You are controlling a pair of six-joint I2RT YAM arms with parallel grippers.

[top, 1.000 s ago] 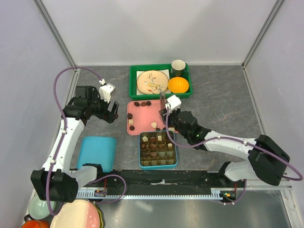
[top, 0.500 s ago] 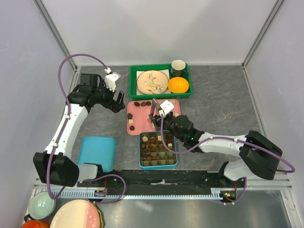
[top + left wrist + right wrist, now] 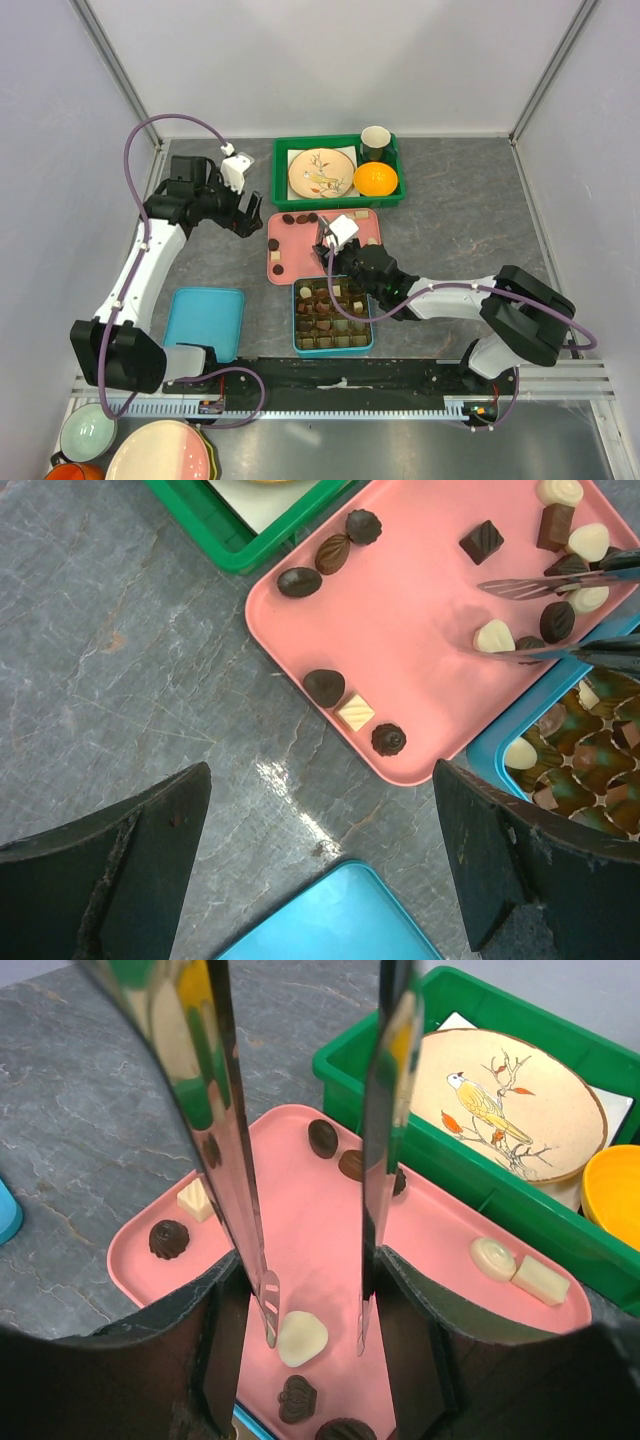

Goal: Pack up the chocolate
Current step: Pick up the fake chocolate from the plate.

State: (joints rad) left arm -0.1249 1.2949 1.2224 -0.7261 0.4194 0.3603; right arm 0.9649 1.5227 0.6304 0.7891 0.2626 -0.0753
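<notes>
I see my right gripper (image 3: 315,1340) with blades apart, straddling a cream chocolate (image 3: 301,1338) low centre on the pink tray (image 3: 300,1225); left gripper (image 3: 320,780) gapes wide, grasping nothing

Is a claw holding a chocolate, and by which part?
Nothing is held. The right claw straddles a white chocolate on the pink tray, jaws apart; the left claw is open, empty.

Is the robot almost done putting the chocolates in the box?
Not yet. Some pockets of the blue box already hold chocolates. The right claw, open, straddles a cream chocolate on the pink tray. Many more pieces on that tray wait to be moved.
</notes>
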